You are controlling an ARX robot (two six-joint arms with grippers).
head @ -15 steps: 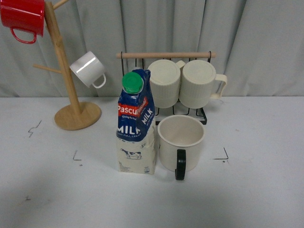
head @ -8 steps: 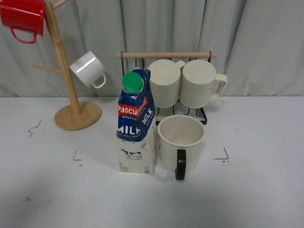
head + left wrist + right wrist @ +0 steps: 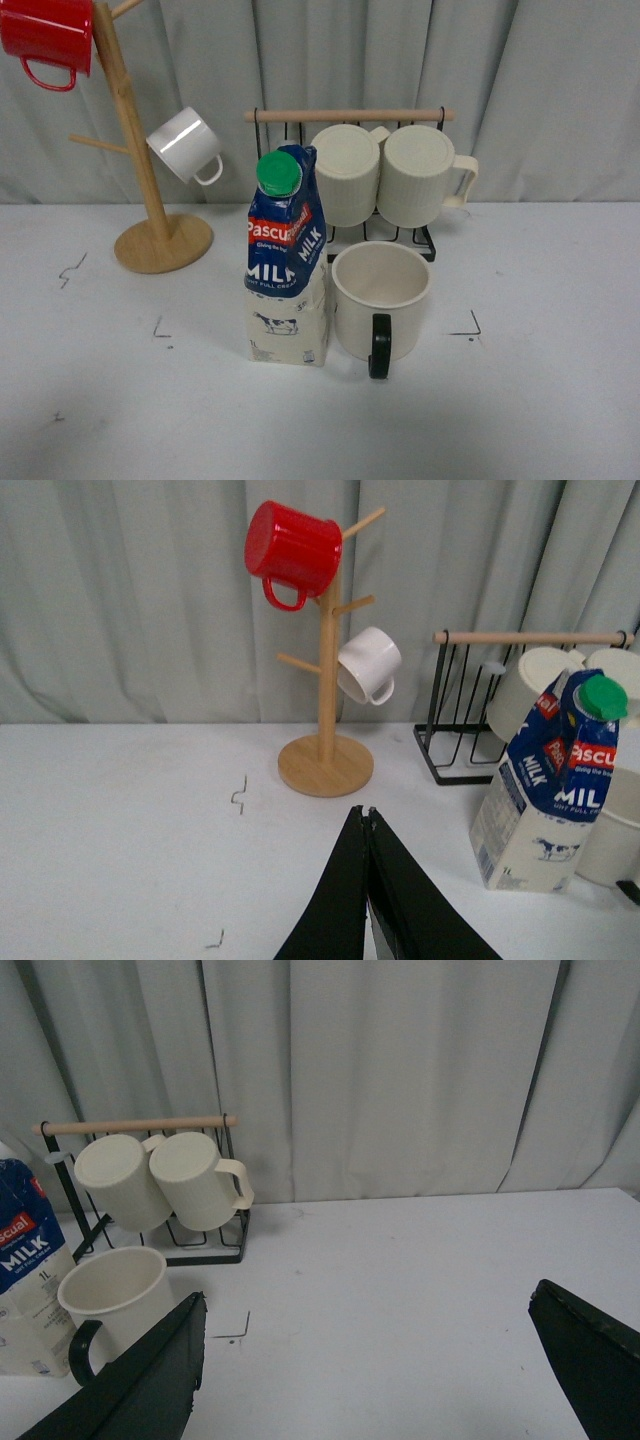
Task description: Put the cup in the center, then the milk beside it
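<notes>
While both arms stay out of the front view, one cup (image 3: 381, 301) stands at frame centre on the desk (image 3: 560, 400), handle toward the camera, with one milk (image 3: 287, 262) upright just beside it on its left. Behind sit two ribbed mugs (image 3: 385, 176) on one wire rack (image 3: 349, 118). Upper left, one wooden tree (image 3: 140, 160) carries one red mug (image 3: 46, 38) and one white mug (image 3: 185, 146). Left gripper (image 3: 367, 820) fingers pressed together, empty; right gripper (image 3: 365, 1360) fingers spread wide, empty.

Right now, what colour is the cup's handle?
Black, against the cream cup; its handle shows best in the front view.
</notes>
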